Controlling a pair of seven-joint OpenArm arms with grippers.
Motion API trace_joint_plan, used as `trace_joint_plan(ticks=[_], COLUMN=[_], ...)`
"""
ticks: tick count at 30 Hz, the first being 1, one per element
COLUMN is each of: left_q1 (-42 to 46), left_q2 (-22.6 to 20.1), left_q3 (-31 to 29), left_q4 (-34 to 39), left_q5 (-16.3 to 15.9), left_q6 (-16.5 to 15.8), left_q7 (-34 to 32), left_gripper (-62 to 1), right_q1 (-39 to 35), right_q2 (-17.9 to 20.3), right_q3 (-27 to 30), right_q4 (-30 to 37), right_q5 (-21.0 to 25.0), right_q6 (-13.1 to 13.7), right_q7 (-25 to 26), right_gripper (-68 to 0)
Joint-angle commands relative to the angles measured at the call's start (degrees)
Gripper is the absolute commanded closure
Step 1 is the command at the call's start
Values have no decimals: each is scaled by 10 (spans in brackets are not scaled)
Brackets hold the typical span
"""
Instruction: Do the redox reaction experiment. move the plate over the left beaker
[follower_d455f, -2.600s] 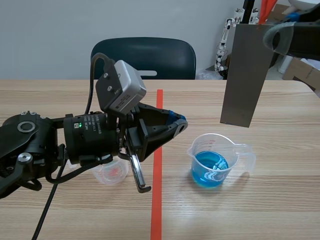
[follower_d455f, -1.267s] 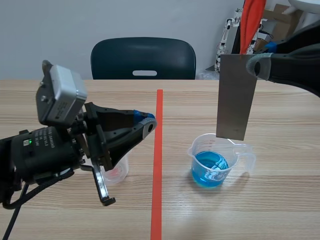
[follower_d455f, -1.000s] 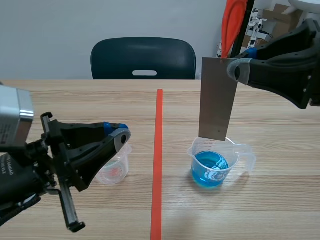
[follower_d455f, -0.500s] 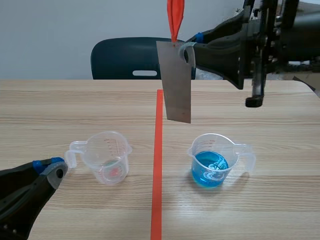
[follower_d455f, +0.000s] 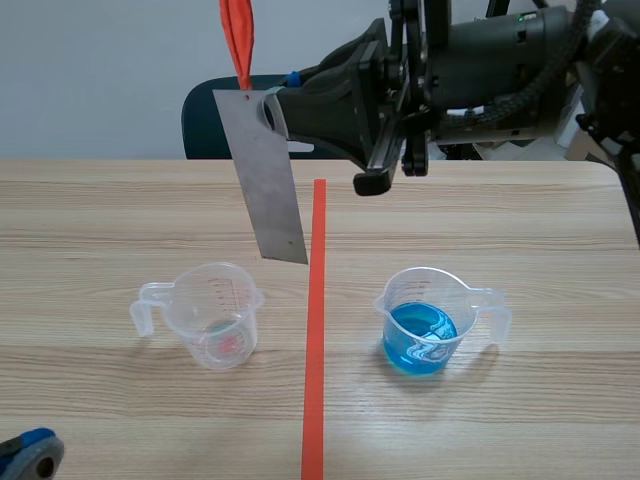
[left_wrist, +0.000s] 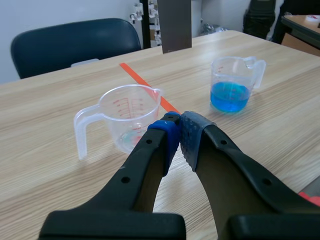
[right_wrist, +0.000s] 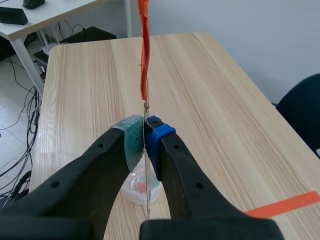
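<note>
Holding the grey plate (follower_d455f: 268, 185) by its top edge, the right gripper (follower_d455f: 272, 105) has its fingers closed firmly on the metal, just under the orange ribbon (follower_d455f: 238, 40) that is fixed to the top of the plate. The plate hangs in the air, tilted, with its lower end between the tape line (follower_d455f: 316, 330) and the left beaker (follower_d455f: 215, 315) and higher than the rim. I judge that it is not yet fully above the opening.

To do this step well, the arm should carry the plate a little more toward the left beaker at this height, so that the low corner passes above the rim. A slow move will prevent swinging. The beaker looks light and has only a small red trace at its bottom, so one touch could tip it.

The left gripper (left_wrist: 179, 125) lies low near the table (left_wrist: 45, 165), its fingers meeting with nothing between them, well off to the front-left of that beaker. It is best left there. The right beaker (follower_d455f: 432, 322) with blue liquid stands well apart.
</note>
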Motion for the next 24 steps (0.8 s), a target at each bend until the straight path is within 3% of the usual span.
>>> trace_joint_plan(ticks=[1, 8, 14, 15, 18, 20, 24], left_q1=[6, 13, 3, 3, 4, -1, -14], left_q2=[9, 40, 69, 73, 85, 93, 106], left_q3=[3, 3, 3, 3, 3, 3, 3], left_q4=[-11, -89, -138, -140, -143, -142, -142], left_q5=[-5, -5, -7, -4, 7, 8, 8], left_q6=[5, 17, 17, 17, 17, 24, 28], left_q7=[-19, -55, -57, -56, -57, -59, -56], left_gripper=[-32, -32, -45, -102, -435, -600, -623], right_q1=[11, 11, 10, 10, 10, 10, 10], right_q2=[-16, -89, -135, -142, -161, -175, -198], right_q3=[7, 7, 7, 7, 7, 7, 7], right_q4=[2, 2, 2, 2, 2, 2, 2], right_q5=[8, 5, -50, -56, -65, -84, -115], right_q6=[4, 4, 4, 4, 4, 4, 4], right_q7=[-6, -71, -83, -86, -90, -90, -92], right_gripper=[-6, -6, -6, -6, -6, -6, -6])
